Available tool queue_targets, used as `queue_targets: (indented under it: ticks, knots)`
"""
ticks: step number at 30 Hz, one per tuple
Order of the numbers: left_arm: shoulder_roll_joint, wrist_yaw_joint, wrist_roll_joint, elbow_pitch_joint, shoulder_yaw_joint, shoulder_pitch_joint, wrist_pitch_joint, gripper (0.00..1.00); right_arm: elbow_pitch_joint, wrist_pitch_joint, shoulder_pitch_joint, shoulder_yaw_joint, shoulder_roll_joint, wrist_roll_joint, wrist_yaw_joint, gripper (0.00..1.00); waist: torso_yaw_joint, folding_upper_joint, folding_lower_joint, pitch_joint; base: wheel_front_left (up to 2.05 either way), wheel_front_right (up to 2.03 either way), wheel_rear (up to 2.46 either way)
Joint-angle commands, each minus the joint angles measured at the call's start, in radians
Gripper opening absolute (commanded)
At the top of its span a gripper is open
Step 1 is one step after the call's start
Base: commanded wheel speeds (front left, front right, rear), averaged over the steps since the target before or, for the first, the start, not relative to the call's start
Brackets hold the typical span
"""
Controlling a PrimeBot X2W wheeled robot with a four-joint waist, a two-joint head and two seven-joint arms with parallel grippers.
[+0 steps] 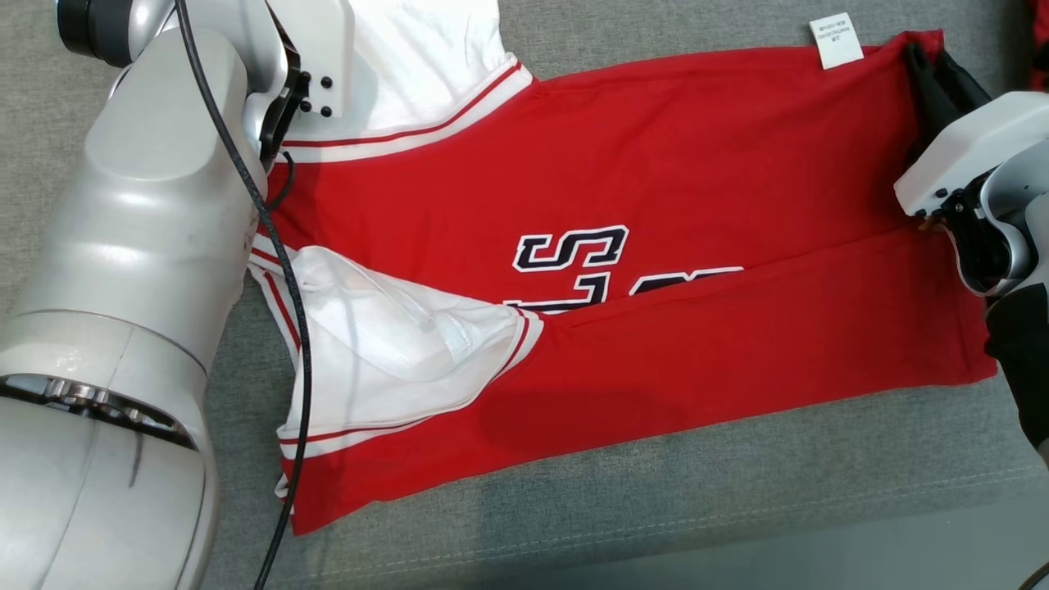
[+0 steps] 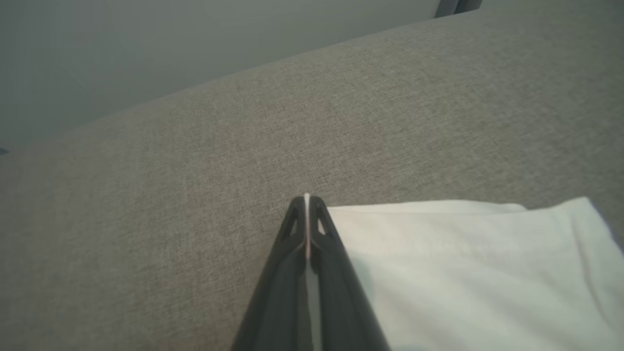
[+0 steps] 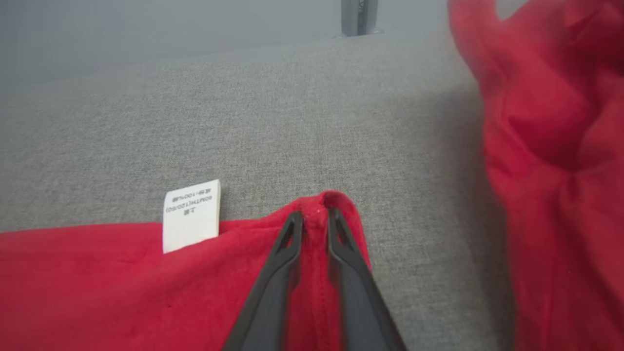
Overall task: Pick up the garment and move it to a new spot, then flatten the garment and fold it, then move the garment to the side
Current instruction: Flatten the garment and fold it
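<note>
The garment (image 1: 656,164) is a red jersey with white sleeves and dark lettering, lying spread across a grey upholstered surface (image 1: 737,492), its near edge folded over. At its far right corner, beside the white care label (image 1: 836,39), my right gripper (image 1: 922,57) pinches the cloth. In the right wrist view that gripper (image 3: 315,212) has red cloth (image 3: 97,282) bunched between its fingertips, next to the label (image 3: 191,214). My left gripper (image 2: 307,200) is shut at the edge of the white sleeve (image 2: 463,273), with a thin pale sliver of cloth between its fingers. In the head view my left forearm (image 1: 164,205) covers the garment's left end.
Another red cloth (image 3: 560,146) lies bunched to the right of the held corner, and shows at the head view's top right edge (image 1: 1041,41). The grey surface's front edge (image 1: 737,533) runs below the garment. A black cable (image 1: 287,328) hangs along my left arm.
</note>
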Motion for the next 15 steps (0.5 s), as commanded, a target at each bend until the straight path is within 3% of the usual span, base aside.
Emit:
queue_targets:
  ticks: [1,8,15]
  knots:
    - [0.028,-0.008,-0.013,-0.016,0.004,-0.047,-0.011,0.00,-0.004,0.005,-0.002,0.015,-0.011,0.000,0.000,0.00,0.006,0.0000,0.0000,-0.001,0.00,0.00,0.00]
    - [0.041,-0.015,-0.010,-0.041,-0.003,-0.070,-0.106,0.00,0.022,-0.034,-0.052,0.021,-0.017,-0.016,0.000,0.00,0.015,0.0000,0.0000,0.001,0.00,0.00,0.00]
    - [0.062,-0.009,-0.004,-0.092,-0.001,-0.103,-0.273,0.00,0.035,-0.094,-0.140,0.019,-0.035,-0.018,0.000,0.00,0.026,0.0000,0.0000,0.003,0.00,0.00,0.00]
